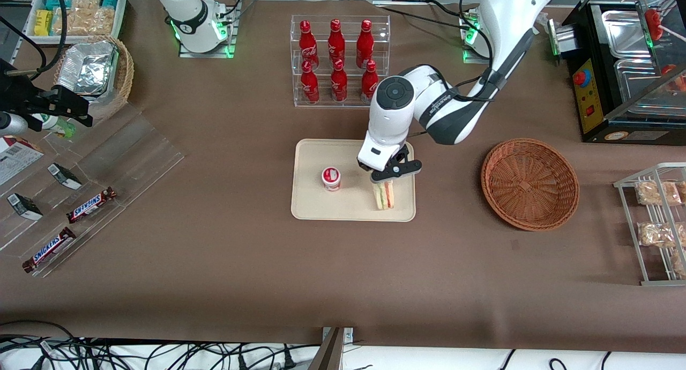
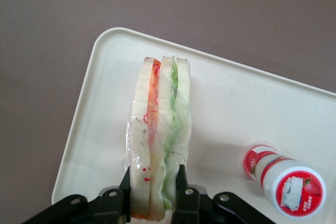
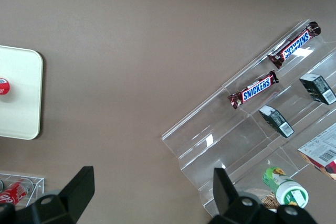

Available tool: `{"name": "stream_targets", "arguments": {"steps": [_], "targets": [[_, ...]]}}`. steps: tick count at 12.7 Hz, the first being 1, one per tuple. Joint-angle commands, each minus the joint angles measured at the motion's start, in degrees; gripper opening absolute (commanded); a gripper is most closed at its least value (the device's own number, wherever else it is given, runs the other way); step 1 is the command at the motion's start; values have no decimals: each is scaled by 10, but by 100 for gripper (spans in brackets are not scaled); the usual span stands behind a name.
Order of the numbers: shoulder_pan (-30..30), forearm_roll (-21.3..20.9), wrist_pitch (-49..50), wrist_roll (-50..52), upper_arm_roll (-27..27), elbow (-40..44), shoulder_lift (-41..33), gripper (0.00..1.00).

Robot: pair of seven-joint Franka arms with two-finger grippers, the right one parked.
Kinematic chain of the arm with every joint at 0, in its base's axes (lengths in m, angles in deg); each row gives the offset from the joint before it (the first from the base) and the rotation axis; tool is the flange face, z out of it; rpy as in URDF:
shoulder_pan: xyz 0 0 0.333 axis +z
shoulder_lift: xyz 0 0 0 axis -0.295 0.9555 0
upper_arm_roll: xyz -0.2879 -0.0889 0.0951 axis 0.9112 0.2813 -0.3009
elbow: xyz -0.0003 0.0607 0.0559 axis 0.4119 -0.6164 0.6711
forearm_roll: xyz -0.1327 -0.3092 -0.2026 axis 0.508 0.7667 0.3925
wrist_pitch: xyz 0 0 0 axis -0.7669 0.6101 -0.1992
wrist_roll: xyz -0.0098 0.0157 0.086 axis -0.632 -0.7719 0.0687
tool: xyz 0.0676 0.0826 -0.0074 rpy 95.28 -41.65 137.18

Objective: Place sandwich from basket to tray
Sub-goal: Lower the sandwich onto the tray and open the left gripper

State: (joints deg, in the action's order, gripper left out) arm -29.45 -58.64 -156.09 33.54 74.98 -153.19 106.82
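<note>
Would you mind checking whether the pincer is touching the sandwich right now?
Touching. In the left wrist view the pincer has a finger pressed against each side of the wrapped sandwich, no gap, over the tray.

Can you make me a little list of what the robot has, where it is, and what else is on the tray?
holding: sandwich, pinched between the jaws
gripper: over the tray, at the end nearer the basket
tray: cream, flat on the brown table
sandwich position: standing on edge, on or just above the tray
also on tray: small cup with a red and white lid, apart from the sandwich
basket: empty, beside the tray
</note>
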Motion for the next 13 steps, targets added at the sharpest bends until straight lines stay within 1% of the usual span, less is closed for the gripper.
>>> {"name": "stream_targets", "arguments": {"steps": [1, 3, 4, 13], "targets": [[-4, -37, -16, 30, 2, -3, 14, 33], [-9, -66, -21, 51, 2, -3, 21, 32], [-10, -74, -21, 59, 2, -3, 24, 32], [-22, -91, -25, 69, 1, -10, 33, 32]]}}
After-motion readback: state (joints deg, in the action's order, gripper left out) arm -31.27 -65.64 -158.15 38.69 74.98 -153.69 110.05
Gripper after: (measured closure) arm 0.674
